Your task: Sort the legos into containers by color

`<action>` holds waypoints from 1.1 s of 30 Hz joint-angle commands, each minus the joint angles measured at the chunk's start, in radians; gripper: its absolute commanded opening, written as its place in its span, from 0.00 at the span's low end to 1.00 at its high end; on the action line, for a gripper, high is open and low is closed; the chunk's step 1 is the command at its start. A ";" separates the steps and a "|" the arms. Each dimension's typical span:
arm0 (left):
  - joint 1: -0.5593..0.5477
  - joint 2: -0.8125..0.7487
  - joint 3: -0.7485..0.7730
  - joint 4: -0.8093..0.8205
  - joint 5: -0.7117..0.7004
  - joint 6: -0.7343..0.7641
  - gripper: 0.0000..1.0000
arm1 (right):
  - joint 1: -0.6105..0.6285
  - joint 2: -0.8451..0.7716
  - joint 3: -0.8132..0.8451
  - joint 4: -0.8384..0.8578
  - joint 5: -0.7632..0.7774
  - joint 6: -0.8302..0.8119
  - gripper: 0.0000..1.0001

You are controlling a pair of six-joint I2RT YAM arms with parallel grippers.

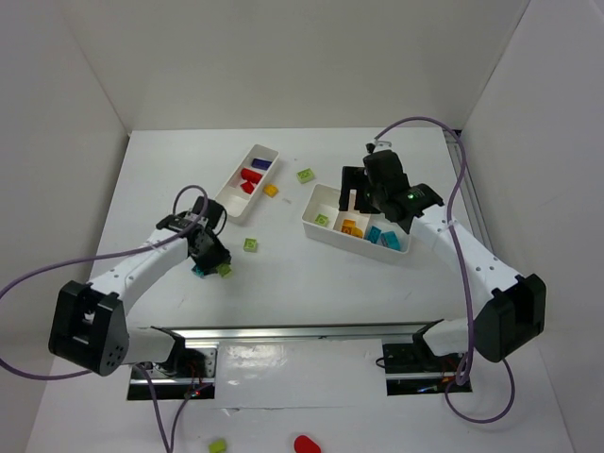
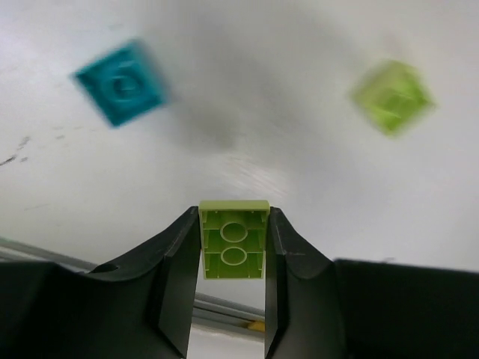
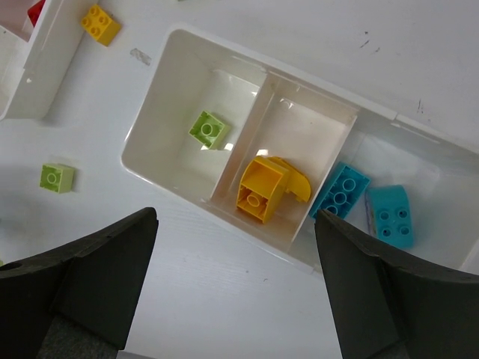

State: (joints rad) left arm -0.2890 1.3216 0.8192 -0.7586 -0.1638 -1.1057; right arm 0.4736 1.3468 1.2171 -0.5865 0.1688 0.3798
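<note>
My left gripper [image 1: 215, 261] is shut on a lime green lego [image 2: 233, 239], held between its fingers just above the table. A cyan lego [image 2: 121, 82] and another green lego [image 2: 392, 96] lie on the table beyond it. My right gripper [image 3: 236, 247] is open and empty, hovering over the near wall of the right container [image 3: 172, 187]. That container holds a green lego [image 3: 207, 129], an orange-yellow lego [image 3: 262, 188] and two cyan legos [image 3: 340, 190]. The left container [image 1: 229, 203] holds red legos [image 1: 250, 179] and a purple one [image 1: 261, 164].
Loose on the table are an orange-yellow lego [image 1: 271, 190], a green lego [image 1: 306, 175] between the containers, and a green lego [image 1: 251, 244] in front of them. A green lego [image 1: 218, 445] and a red piece [image 1: 306, 444] lie below the arm bases.
</note>
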 commanded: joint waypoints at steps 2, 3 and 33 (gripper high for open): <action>-0.108 -0.049 0.176 0.010 0.013 0.169 0.21 | 0.008 0.000 0.036 0.014 0.026 -0.010 0.93; -0.125 -0.036 0.246 0.056 0.030 0.206 0.21 | 0.008 0.000 0.036 0.014 0.026 -0.010 0.93; -0.340 0.647 1.208 -0.022 0.103 0.547 0.93 | 0.008 -0.169 -0.054 -0.067 0.235 0.131 0.93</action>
State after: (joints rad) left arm -0.6254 2.1693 2.1078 -0.7383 0.0055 -0.5842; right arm 0.4736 1.1358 1.1572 -0.7036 0.4473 0.5369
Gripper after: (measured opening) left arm 0.944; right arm 0.928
